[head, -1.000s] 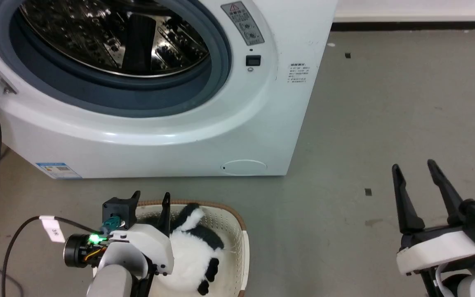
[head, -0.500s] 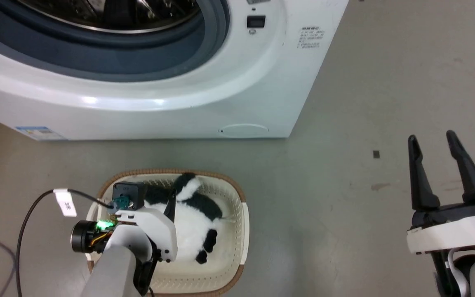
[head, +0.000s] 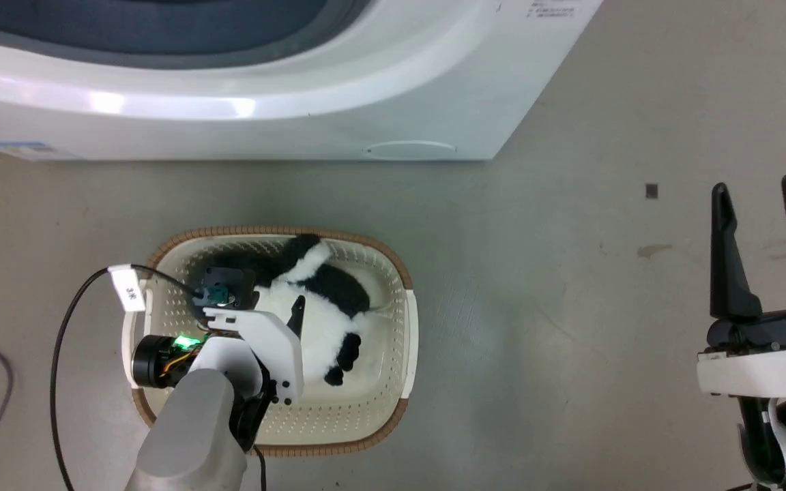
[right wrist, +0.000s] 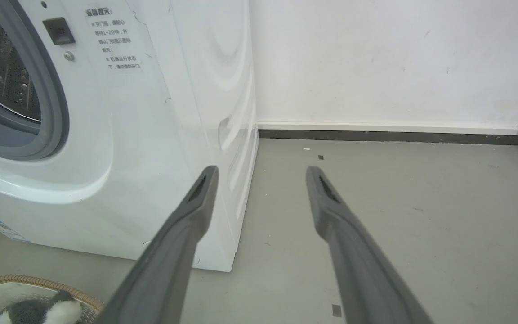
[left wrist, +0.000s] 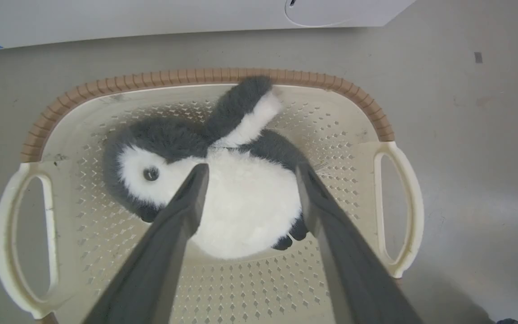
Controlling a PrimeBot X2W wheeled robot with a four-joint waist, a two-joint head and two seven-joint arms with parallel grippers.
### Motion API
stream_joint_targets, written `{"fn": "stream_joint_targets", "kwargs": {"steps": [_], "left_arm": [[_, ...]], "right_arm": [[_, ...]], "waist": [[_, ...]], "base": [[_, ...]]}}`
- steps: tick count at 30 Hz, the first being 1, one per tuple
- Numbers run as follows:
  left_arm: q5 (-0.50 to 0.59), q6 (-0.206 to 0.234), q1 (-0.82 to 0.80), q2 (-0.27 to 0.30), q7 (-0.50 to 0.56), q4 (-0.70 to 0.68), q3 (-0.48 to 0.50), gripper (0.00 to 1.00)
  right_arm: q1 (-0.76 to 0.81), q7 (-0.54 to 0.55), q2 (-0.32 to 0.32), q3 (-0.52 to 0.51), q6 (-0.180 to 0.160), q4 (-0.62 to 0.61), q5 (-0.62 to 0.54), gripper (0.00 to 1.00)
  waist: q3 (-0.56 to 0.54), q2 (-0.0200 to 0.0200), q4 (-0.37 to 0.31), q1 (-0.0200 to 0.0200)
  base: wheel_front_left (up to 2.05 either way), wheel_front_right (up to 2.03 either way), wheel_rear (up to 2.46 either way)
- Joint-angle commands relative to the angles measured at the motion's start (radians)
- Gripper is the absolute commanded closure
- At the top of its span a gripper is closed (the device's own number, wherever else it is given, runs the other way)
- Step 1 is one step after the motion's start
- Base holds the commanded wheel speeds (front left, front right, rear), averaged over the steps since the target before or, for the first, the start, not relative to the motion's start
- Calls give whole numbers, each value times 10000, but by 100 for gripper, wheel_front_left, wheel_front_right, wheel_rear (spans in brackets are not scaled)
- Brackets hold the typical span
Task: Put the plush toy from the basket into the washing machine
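Inside perforated basket (left wrist: 205, 76), fluffy plush toy (left wrist: 245, 211)

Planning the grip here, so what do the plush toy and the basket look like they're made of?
The plush toy: soft matte synthetic-looking fur, judging by its fluffy, fuzzy outline. The basket: apparently moulded cream plastic, smooth and faintly glossy, with regular punched holes. Its brown rim looks woven, but is probably moulded plastic too; real wicker cannot be ruled out.
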Motion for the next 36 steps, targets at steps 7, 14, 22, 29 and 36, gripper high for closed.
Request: {"fn": "stream_joint_targets", "kwargs": {"steps": [7,14,22,29,36], "left_arm": [[-318,-124,-906,30,264,946,-277,0],[-489,-148,-1607,32,398,1666,-540,0],[-708,-199,-2289,33,372,2486,-835,0],[-864,-240,-2849,43,326,3206,-1147,0],[-1079,-246,-3367,40,296,3926,-1418,0]], "right_arm": [[-409,-244,-3,-255,4,-360,177,0],[-628,-389,-3,-459,4,-575,313,0],[-921,-555,-3,-545,4,-763,416,0],[-1092,-701,-3,-674,5,-982,499,0],[-1314,-847,-4,-797,5,-1192,547,0]], "waist": [[1048,0,63,-1],[1837,0,98,-1],[2618,0,104,-1],[3268,0,132,-1],[3846,0,164,-1]], "base": [[0,0,0],[0,0,0],[0,0,0],[0,0,0],[0,0,0]]}}
